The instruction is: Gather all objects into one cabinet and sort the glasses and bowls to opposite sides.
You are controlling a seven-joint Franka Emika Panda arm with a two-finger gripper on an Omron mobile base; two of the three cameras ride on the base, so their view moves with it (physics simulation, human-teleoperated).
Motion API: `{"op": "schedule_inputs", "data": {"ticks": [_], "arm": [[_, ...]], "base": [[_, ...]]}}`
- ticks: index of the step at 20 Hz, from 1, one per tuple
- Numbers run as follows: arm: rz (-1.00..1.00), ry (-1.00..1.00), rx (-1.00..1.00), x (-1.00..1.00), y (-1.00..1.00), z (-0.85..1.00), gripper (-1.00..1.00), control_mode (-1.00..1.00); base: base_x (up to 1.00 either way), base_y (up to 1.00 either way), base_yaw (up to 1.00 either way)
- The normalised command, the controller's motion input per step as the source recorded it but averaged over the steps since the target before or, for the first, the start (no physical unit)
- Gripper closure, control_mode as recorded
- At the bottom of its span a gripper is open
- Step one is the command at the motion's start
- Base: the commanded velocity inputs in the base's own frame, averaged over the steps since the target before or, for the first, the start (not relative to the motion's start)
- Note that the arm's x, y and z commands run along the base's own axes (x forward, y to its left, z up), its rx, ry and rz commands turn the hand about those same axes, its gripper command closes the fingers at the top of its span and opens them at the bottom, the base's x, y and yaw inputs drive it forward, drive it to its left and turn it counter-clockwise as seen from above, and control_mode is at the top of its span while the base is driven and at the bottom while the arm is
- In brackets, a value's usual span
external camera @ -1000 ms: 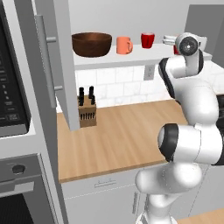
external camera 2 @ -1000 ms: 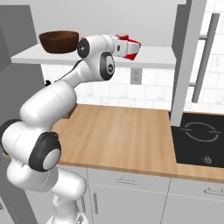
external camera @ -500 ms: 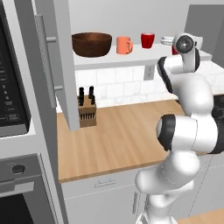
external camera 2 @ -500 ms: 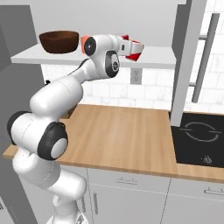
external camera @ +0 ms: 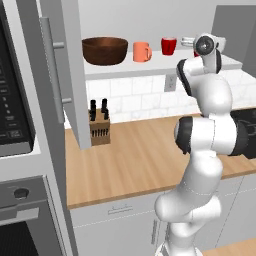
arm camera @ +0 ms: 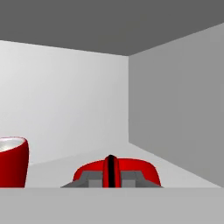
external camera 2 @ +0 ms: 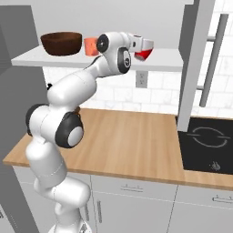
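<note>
The white arm reaches up to the open wall cupboard, whose pale shelf (external camera: 150, 62) carries the task's things in a row; in the left base view the dark brown bowl (external camera: 104, 50) sits at the left end, the salmon-orange mug (external camera: 141, 51) stands just beside it to the right with its handle turned right, and 1 red cup (external camera: 168, 46) stands further right, apart from the mug; the gripper (arm camera: 111, 174) is at the right part of the shelf, its 2 fingers pinched nearly together on the handle of a second red cup (external camera 2: 144, 53), which it holds at shelf height; in the hand view that cup's body spreads as a red arc behind the fingertips, and the other red cup shows at the left edge, standing on the shelf with the cupboard's back wall behind and its grey side wall to the right; the grey cupboard door (external camera: 67, 75) hangs open at the left with its long bar handle (external camera: 51, 70); below, a knife block (external camera: 99, 129) stands at the back of the wooden counter (external camera: 135, 160), and a black hob (external camera 2: 207, 148) lies at the counter's right end.
</note>
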Motion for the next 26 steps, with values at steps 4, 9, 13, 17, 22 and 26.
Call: {"op": "schedule_inputs", "data": {"ticks": [4, 9, 13, 17, 22, 26], "arm": [[0.0, 0.0, 0.0, 0.35, -0.43, 0.0, 1.0, -1.0], [0.0, 0.0, 0.0, 0.16, -0.28, -0.01, 1.0, -1.0], [0.0, -0.02, 0.0, 0.03, -0.13, -0.03, 1.0, -1.0], [0.0, 0.0, -0.01, -0.3, -0.05, -0.45, 1.0, -1.0], [0.0, 0.0, -0.04, -0.58, 0.07, -0.63, 1.0, -1.0], [0.0, 0.0, -0.05, -0.33, 0.35, -0.58, 1.0, -1.0]], "base": [[0.0, 0.0, 0.0], [0.0, 0.0, 0.0], [0.0, 0.0, 0.0], [0.0, 0.0, 0.0], [0.0, 0.0, 0.0], [0.0, 0.0, 0.0]]}}
